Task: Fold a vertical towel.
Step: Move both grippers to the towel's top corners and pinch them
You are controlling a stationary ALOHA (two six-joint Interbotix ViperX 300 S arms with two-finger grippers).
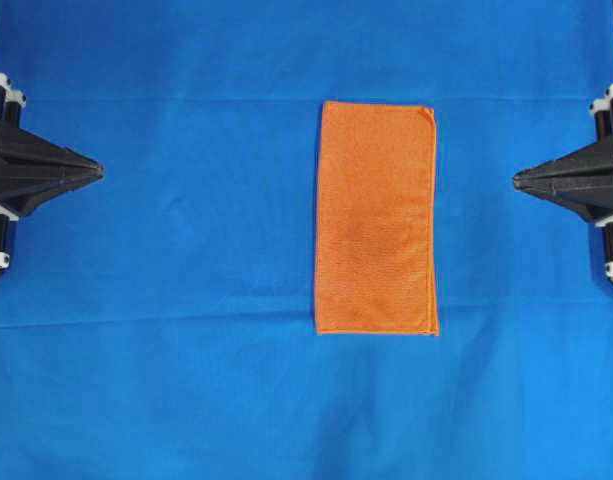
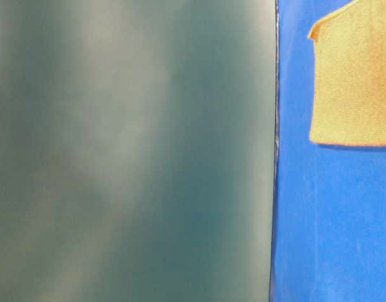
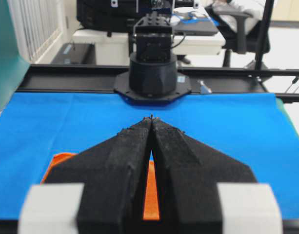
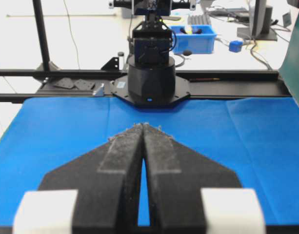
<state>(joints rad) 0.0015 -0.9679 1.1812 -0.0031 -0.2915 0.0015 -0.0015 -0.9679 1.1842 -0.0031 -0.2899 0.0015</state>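
Blue sheet [image 1: 166,380] spread smooth as work surface. Towel [image 1: 376,218] flat near sheet's middle, long axis up-down, hems square — laid ready for folding, likely short end onto short end. Left gripper [image 1: 98,172] and right gripper [image 1: 517,179] parked wide of towel's long sides — both closed, holding nothing. Table-level view mostly blurred, probably screen.

An orange towel [image 1: 376,217] lies flat on the blue sheet [image 1: 166,300].

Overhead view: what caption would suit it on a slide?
Orange towel lies flat on blue sheet between two shut claws, left and right.
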